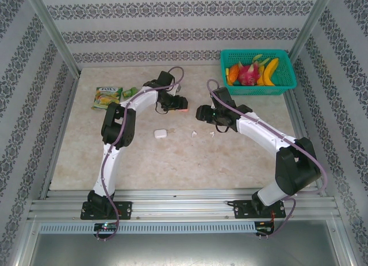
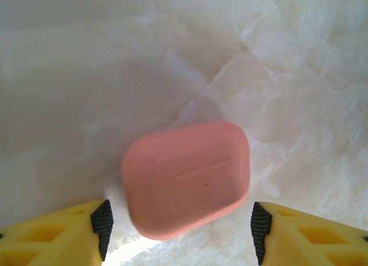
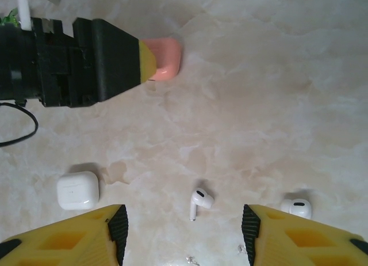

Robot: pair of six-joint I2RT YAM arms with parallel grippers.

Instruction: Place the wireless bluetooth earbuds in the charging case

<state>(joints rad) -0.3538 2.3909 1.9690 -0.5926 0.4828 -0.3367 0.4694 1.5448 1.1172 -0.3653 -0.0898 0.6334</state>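
Left gripper [image 2: 181, 225]: fingers spread, flanking the pink case [image 2: 187, 177] with a gap on each side.
Right gripper [image 3: 184, 231]: fingers spread, empty, hanging over the earbuds [image 3: 200, 201].
Earbuds: two white, lying on the table [image 3: 259, 105]; one between the right fingers, the second earbud [image 3: 296, 208] just beside them; white case [image 3: 77, 190] near.
Handling: likely very light, hard and slick; pinch across the bulb, stem free.
Pink case lid: looks shut, but blur leaves doubt.
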